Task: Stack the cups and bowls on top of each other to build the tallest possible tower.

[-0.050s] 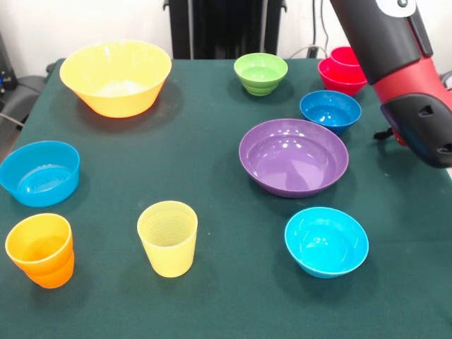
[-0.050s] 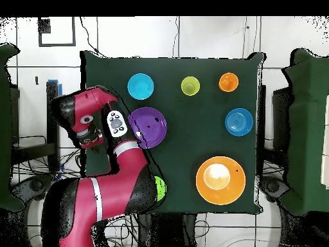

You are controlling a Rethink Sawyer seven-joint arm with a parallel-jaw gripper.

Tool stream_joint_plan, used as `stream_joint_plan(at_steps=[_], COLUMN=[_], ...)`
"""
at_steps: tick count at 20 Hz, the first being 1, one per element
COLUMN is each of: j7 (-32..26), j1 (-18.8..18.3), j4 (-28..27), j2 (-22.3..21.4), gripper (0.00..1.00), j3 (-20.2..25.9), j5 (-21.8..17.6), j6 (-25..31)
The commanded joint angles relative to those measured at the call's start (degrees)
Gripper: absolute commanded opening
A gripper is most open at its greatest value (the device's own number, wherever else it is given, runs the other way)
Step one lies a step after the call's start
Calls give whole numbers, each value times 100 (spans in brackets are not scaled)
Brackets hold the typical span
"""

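While arm (image 1: 395, 63) looms right, tower (image 1: 343, 69) sits beside it.

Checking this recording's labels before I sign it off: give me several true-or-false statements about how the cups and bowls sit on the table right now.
1. The red cup sits inside the red bowl. True.
2. The purple bowl has the pale yellow cup standing in it. False: the purple bowl is empty, and the pale yellow cup stands alone on the green table.
3. The orange cup is upright, beside the light blue bowl. True.
4. The lime green bowl is stacked on the large yellow-orange bowl. False: they stand apart, and the large yellow-orange bowl is by itself.
5. The cyan bowl lies upside down. False: it sits mouth up.
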Motion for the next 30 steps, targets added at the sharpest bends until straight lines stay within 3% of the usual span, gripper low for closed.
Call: stream_joint_plan(at_steps=[1,10,14,23,30], j7=[-1390,-1326,-1176,-1739,-2218], j1=[-76,-21,-70,-153,-286], j4=[-408,-352,-10,-324,-410], j2=[-320,-616,-839,-635,-548], gripper=[100,100,100,100,100], j3=[422,367,294,363,361], j5=[-586,-467,-379,-310,-471], j6=[-2315,-1805,-2136,-2224,-2419])
